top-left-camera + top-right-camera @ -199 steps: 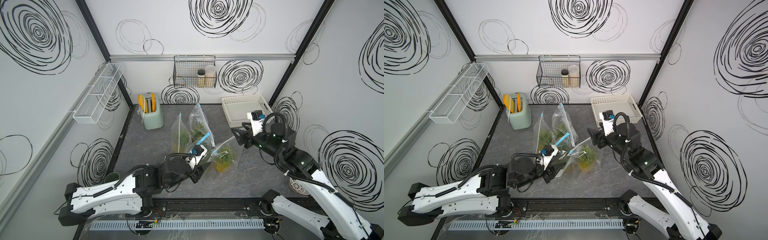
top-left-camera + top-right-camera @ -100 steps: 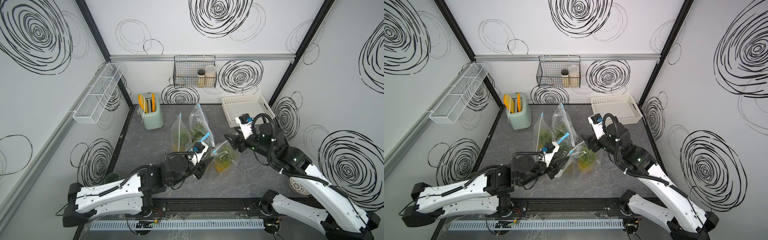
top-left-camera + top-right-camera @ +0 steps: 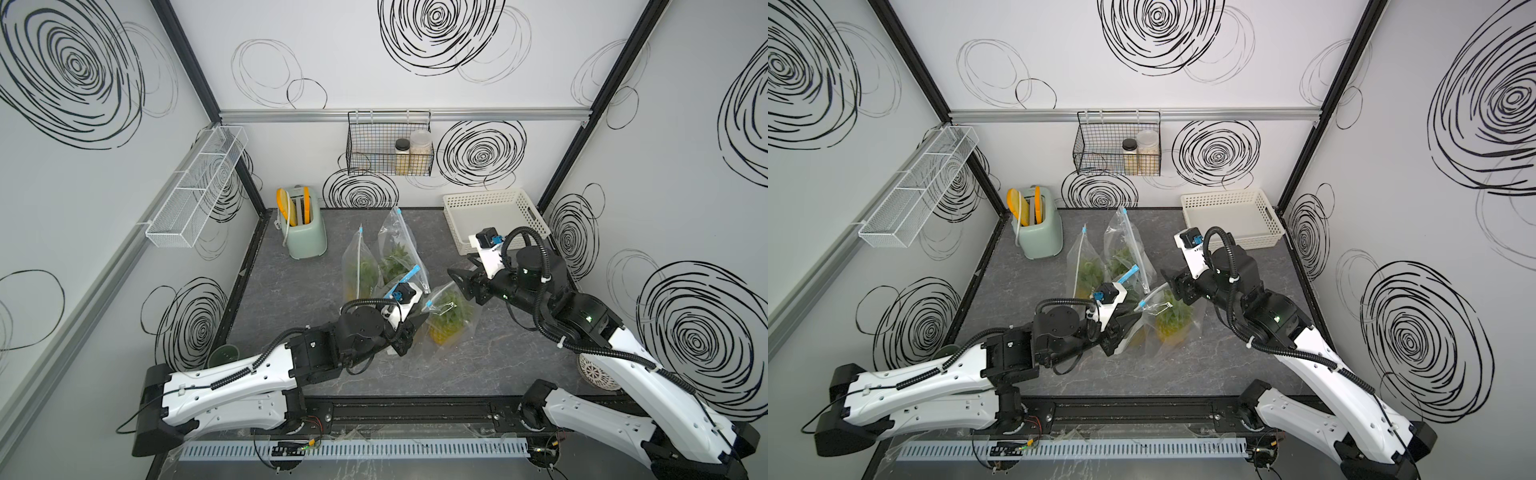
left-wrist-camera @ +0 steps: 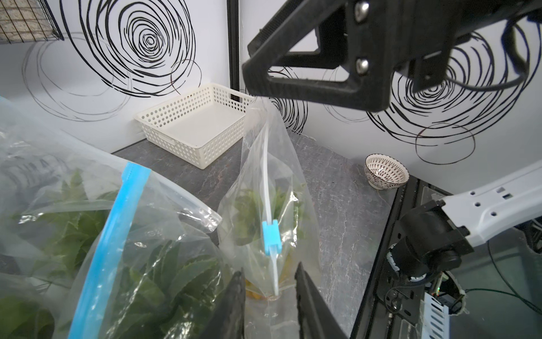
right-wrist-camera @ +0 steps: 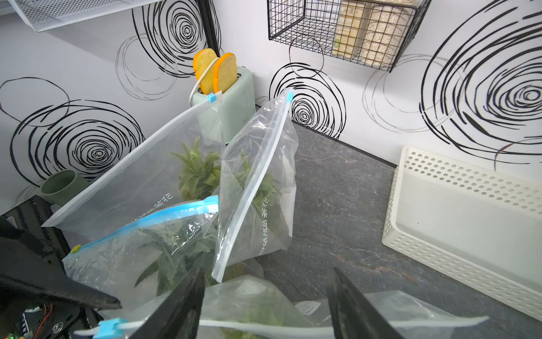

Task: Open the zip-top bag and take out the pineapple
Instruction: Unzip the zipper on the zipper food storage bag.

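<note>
The limp zip-top bag (image 4: pixel 293 187) is best taken by its stiffer zip strip (image 4: pixel 266 176), seemingly untouched between the parted jaws of the left gripper (image 4: pixel 268 271), the right gripper (image 5: pixel 268 271) likewise spread.

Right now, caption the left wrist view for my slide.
Left gripper open around the end of the white zip strip on the pineapple bag, blue slider just ahead.

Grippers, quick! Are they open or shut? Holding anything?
Left gripper: open, holding nothing; the zip-top bag strip's end sits between its jaws.
Right gripper: open, holding nothing.
</note>
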Action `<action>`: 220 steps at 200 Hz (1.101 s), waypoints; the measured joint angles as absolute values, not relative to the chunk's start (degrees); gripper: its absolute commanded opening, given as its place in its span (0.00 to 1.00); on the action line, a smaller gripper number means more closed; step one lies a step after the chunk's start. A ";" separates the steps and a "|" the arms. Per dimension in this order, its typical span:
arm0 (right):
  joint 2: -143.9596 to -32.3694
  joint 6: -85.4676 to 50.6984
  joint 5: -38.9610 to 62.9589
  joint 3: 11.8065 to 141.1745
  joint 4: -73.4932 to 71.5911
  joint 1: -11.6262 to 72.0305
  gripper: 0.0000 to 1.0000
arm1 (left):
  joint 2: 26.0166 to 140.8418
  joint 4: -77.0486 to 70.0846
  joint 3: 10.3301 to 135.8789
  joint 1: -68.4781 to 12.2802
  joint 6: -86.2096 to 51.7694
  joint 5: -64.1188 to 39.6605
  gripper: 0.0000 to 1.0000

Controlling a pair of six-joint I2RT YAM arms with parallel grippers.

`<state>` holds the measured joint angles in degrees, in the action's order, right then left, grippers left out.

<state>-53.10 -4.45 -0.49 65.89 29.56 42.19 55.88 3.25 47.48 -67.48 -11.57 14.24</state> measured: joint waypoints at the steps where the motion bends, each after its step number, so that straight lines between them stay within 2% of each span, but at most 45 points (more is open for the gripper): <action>1: -53.10 -4.45 -0.47 65.89 29.56 42.19 0.69 | 55.90 3.20 47.48 -67.46 -11.53 14.20 0.27; 64: -53.91 -3.18 1.19 65.89 29.82 42.61 0.71 | 55.94 2.37 47.48 -65.45 -10.46 12.69 0.05; 73: -53.91 -2.85 1.67 65.91 30.11 42.98 0.70 | 55.96 2.11 47.46 -64.95 -9.91 12.08 0.05; 77: -53.91 -2.70 1.83 65.95 30.28 43.16 0.70 | 55.99 2.00 47.48 -64.64 -9.61 11.73 0.00; 156: -54.98 4.25 4.10 68.95 35.55 49.84 0.69 | 57.17 -0.73 47.48 -55.66 -3.97 0.36 0.00; 220: -62.04 10.46 -0.05 72.90 38.15 55.59 0.72 | 57.95 -0.95 47.46 -54.83 -0.03 -5.72 0.00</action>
